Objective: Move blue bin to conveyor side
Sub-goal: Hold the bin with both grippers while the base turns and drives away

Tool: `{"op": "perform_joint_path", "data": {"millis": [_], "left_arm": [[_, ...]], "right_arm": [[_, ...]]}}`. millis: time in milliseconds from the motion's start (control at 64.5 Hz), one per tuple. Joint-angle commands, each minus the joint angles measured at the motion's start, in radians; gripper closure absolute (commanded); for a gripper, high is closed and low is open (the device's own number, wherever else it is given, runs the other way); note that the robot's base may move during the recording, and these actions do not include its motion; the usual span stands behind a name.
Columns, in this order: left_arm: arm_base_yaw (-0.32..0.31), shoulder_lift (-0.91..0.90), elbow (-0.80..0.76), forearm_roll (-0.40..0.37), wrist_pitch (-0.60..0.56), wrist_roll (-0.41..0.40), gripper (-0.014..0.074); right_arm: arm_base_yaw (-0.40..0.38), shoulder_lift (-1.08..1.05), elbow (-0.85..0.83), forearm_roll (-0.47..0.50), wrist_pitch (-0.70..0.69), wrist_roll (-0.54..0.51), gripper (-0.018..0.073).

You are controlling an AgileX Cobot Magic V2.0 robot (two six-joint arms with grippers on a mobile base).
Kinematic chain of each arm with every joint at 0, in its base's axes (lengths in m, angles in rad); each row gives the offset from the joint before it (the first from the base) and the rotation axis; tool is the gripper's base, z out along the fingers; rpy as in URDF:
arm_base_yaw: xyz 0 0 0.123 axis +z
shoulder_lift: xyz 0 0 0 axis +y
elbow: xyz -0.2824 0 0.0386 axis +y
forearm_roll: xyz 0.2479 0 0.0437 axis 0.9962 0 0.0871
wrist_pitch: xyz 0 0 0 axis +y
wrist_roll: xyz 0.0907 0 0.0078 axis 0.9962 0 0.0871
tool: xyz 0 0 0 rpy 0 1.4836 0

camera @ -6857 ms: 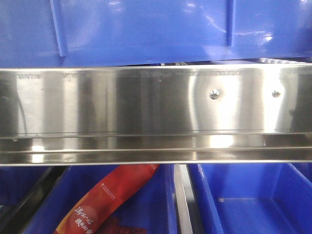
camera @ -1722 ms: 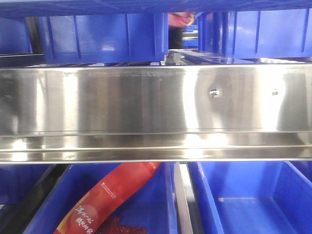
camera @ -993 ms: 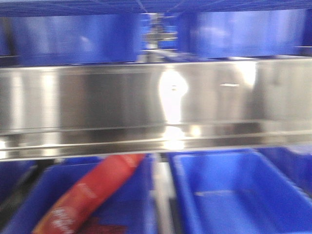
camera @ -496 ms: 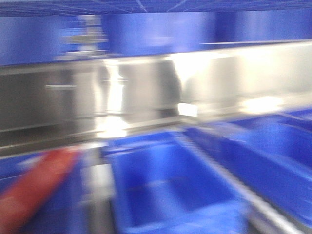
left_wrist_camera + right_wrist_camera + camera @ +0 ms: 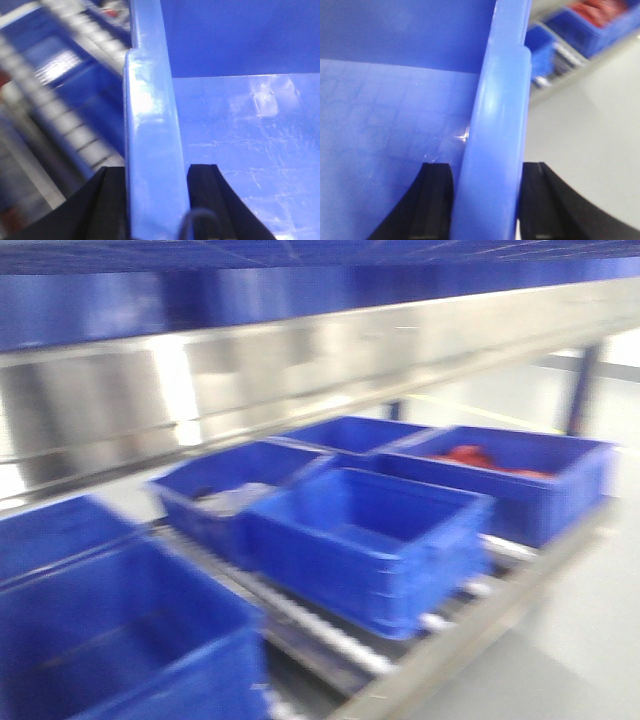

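item: blue bin [image 5: 150, 125]. large bright-blue plastic tote with a glossy finish.
rim: thick and rolled, pale where light strikes it, with a stepped shoulder partway along in both wrist views.
interior: smooth floor with fine pale scuffs and a faint grid of squares. the far inner wall is a darker, shaded blue.
position: held at two opposite rims, one arm on each.
left gripper [image 5: 157, 200]: clamped on the rim, its black fingers [image 5: 107, 205] pressed against the outer and inner faces of the wall. a roller rack [image 5: 75, 130] and more blue plastic show, blurred, past the outer wall.
right gripper [image 5: 487, 200]: likewise closed on the opposite rim, one finger on each side of it. pale grey floor [image 5: 580, 130] lies beyond.
surroundings, front view (motion-blurred): steel rail [image 5: 300, 370] running across the upper half. below it several blue totes [image 5: 370, 540] sit in rows on the rollers, and one far tote [image 5: 500, 480] holds something red. the dark blue strip along the top edge is the underside of the held bin.
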Motion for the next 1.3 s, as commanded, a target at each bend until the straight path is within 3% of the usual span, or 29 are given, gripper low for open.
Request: {"op": "perform_joint_path", "data": {"millis": [0,1288], "left_arm": [[-0.002,-0.021,-0.015,0.031,-0.082,0.014,0.0594],[-0.002,-0.021,-0.015,0.033,-0.082,0.014,0.0594]], "right_arm": [[0.0,-0.023,-0.015,-0.022,-0.088,-0.029,0.0624],[0.0,-0.023,-0.015,-0.022,-0.088,-0.029,0.0624]]}}
